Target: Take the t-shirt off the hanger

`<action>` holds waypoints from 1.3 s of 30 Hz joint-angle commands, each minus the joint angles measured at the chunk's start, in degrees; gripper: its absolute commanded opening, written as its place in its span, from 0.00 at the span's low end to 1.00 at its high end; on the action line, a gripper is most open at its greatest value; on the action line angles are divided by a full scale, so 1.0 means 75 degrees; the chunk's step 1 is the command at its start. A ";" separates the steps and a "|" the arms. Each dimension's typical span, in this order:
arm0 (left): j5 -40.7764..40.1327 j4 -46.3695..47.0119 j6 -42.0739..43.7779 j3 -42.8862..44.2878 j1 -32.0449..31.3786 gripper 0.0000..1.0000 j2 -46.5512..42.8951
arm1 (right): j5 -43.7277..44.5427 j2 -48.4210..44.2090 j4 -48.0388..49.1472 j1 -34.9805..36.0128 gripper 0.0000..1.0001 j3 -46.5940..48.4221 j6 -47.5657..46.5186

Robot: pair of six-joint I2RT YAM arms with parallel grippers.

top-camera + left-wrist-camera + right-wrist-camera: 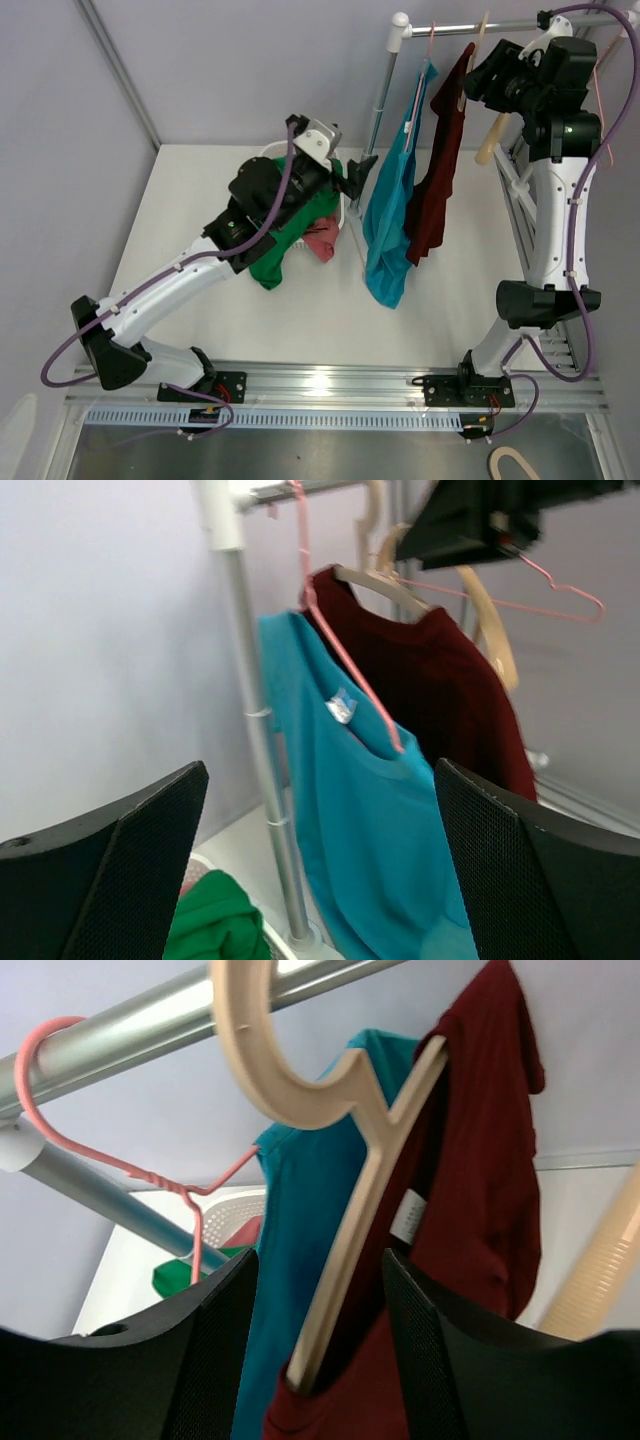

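Note:
Two shirts hang from the rail (470, 28). A teal t-shirt (388, 220) hangs on a pink wire hanger (120, 1165). A dark red t-shirt (440, 170) hangs on a beige hanger (290, 1090). My right gripper (320, 1360) is up at the rail, open. The beige hanger's sloping arm and the red shirt's (480, 1190) neck edge lie between its fingers, with a gap on each side. My left gripper (320, 880) is wide open with nothing in it. It sits low and left of the rack post, facing the teal shirt (370, 820).
A white basket (275, 152) under my left arm holds a green garment (285, 235) and a pinkish one (322, 240). The rack's upright post (265, 780) stands just left of the teal shirt. A bare beige hanger (492, 135) and an empty pink hanger (545, 585) hang further right.

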 commanded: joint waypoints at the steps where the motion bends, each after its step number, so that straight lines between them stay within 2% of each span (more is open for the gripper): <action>1: 0.0199 0.0263 0.0514 -0.0087 -0.0462 0.99 0.0214 | -0.0007 0.0030 0.0012 0.0278 0.57 0.0489 0.0041; 8: 0.0187 0.0321 0.0491 0.0008 -0.0932 1.00 0.0472 | 0.1316 0.0439 -0.0151 0.1168 0.56 0.0817 -0.0322; 13: 0.0129 0.0334 0.0608 -0.0098 -0.1085 0.99 0.0542 | 0.3097 0.0792 -0.0585 0.1743 0.56 0.1181 -0.0627; 28: 0.0093 0.0556 0.0655 -0.0415 -0.1085 1.00 0.0378 | 0.3591 0.0277 -0.0234 0.2376 0.57 0.0864 -0.0944; 39: 0.0175 0.0638 0.0632 -0.0473 -0.1085 0.99 0.0402 | 0.4551 -0.0051 -0.0386 0.2599 0.59 0.0829 -0.1190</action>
